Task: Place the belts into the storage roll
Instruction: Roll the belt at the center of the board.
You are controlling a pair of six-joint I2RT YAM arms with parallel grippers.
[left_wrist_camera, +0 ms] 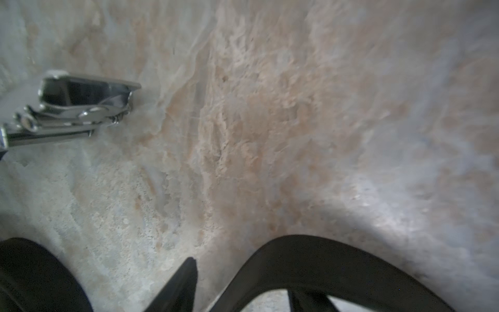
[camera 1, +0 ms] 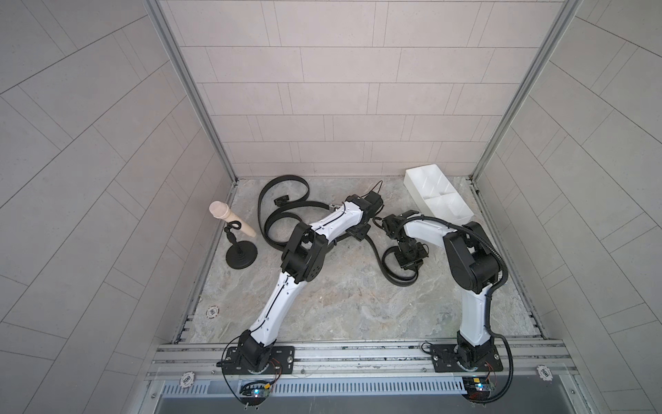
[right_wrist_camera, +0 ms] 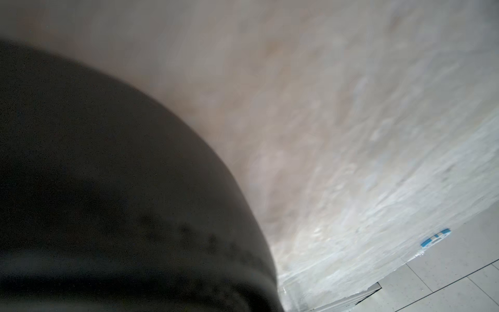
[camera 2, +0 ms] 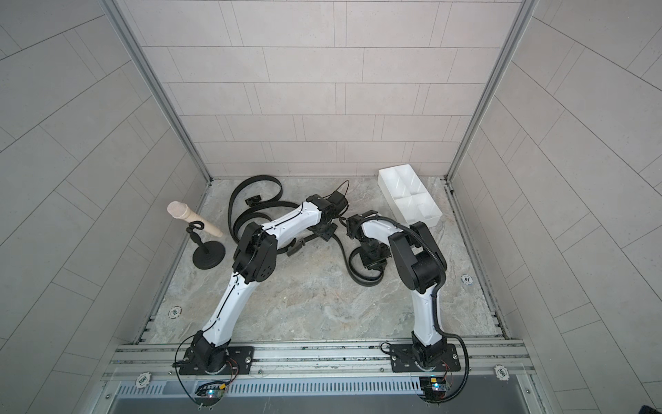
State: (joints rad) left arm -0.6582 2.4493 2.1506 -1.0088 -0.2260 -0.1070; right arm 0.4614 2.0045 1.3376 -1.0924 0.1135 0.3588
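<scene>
Three black belts lie on the marbled floor. Two curl in loose loops at the back left. The third belt forms an upright loop near the middle right. My right gripper is shut on it, and in the right wrist view its strap hides the fingers. My left gripper is open low over the floor; one fingertip shows beside an arching strap. A silvery buckle lies apart from it. The white storage roll stands at the back right.
A black round-based stand with a beige peg is at the left wall. Poker chips lie near the floor's edges. Tiled walls close in the back and both sides.
</scene>
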